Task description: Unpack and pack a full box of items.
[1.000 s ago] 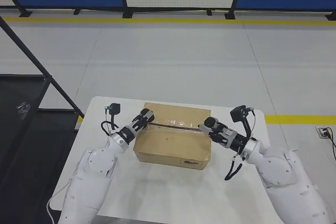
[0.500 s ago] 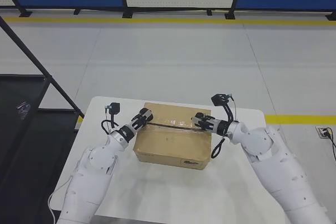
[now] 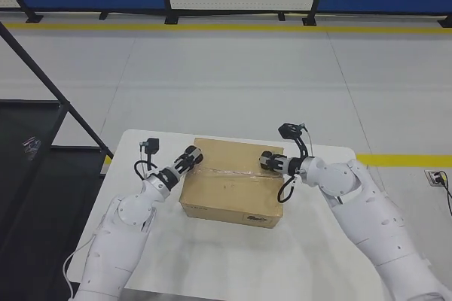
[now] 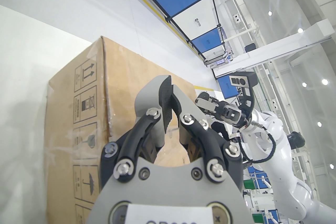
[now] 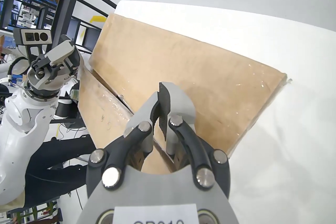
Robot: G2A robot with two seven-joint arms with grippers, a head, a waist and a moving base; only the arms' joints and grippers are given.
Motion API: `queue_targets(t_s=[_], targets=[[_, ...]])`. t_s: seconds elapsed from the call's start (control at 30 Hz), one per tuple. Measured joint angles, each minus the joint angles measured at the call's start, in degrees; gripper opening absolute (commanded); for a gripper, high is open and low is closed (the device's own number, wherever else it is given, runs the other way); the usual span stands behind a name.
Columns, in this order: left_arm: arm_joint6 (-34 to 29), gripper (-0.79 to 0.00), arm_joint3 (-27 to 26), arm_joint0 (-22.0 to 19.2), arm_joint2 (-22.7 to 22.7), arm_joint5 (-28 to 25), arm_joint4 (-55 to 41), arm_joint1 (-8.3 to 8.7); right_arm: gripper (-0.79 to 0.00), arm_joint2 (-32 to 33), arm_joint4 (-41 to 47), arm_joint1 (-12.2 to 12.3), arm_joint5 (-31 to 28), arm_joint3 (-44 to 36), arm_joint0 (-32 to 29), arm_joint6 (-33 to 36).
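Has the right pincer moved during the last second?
Yes. The right pincer moved inward from the right edge of the brown cardboard box, over its top.

Plain brown box [image 3: 232, 194], white table [image 3: 211, 256].

one box [image 3: 232, 188], one table [image 3: 211, 259], two arms [image 3: 128, 226], two grippers, a left gripper [image 3: 195, 154] and a right gripper [image 3: 264, 161], two wrist cameras [image 3: 151, 143], one on each arm, one black frame [image 3: 53, 94] beside the table
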Motion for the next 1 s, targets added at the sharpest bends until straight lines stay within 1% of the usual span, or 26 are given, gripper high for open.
queue_targets(t_s=[0.13, 0.23, 0.43, 0.57, 0.63, 0.77, 0.87, 1.0], targets=[[-0.3, -0.785, 0.7, -0.2, 0.3, -0.5, -0.3, 0.01, -0.785, 0.1, 1.0, -0.1, -1.8, 0.0, 0.0, 0.6], [0.9, -0.785, -0.3, 0.4, 0.3, -1.4, -0.7, 0.03, -0.785, 0.1, 0.9, -0.1, -2.3, -0.1, 0.0, 1.0], [1.9, -0.785, -5.3, 2.8, -0.4, -2.7, -2.1, 0.25, -0.785, -0.1, 0.7, -0.2, -2.0, 0.0, -0.1, 1.5], [-1.2, -0.785, -7.8, 4.0, -0.3, -1.9, -2.3, 0.56, -0.785, -0.1, 0.8, -0.3, -2.0, 0.1, -0.1, 1.5], [-2.6, -0.785, -7.7, 4.0, 0.0, -1.0, -2.0, 0.65, -0.785, -0.1, 0.8, -0.3, -2.2, 0.1, -0.1, 1.5], [-5.4, -0.785, -5.5, 2.8, 1.5, 1.8, -1.7, 0.56, -0.785, 0.0, 0.4, -0.3, -3.0, -0.1, -0.2, 1.3], [-5.7, -0.785, -3.8, 1.5, 2.6, 3.1, -1.0, 0.40, -0.785, 0.2, -0.5, -0.2, -4.1, -0.8, -0.7, 1.0], [-5.1, -0.785, -1.9, 0.2, 3.8, 3.6, -0.6, 0.14, -0.785, 1.1, -1.9, 0.2, -5.4, -2.7, -2.0, -0.7]])
